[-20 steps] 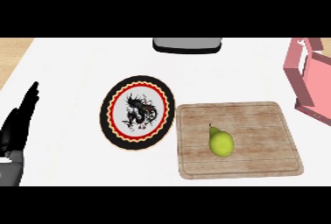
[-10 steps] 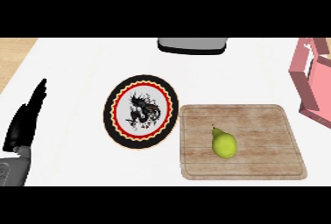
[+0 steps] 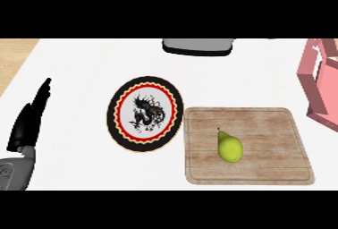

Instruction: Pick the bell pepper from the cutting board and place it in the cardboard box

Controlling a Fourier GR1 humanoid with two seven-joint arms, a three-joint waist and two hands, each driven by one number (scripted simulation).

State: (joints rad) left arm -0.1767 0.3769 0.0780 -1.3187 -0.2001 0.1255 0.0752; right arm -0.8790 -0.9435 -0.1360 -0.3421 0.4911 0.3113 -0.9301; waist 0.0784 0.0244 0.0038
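Yellow-green pepper (image 3: 230,147) untouched on cutting board (image 3: 264,125), pink box (image 3: 320,85) at right edge; left hand (image 3: 30,120), fingers straight, has drifted rightward slightly; right hand unseen; pickup not begun.

a single head view looks steeply down on the white counter top (image 3: 79,67), facing away from the robot's body. it sits fairly close: the square wooden cutting board (image 3: 264,129) and the round black-rimmed plate (image 3: 119,112) fill the middle, while what seems a pink box (image 3: 320,80) is cut by the right edge.
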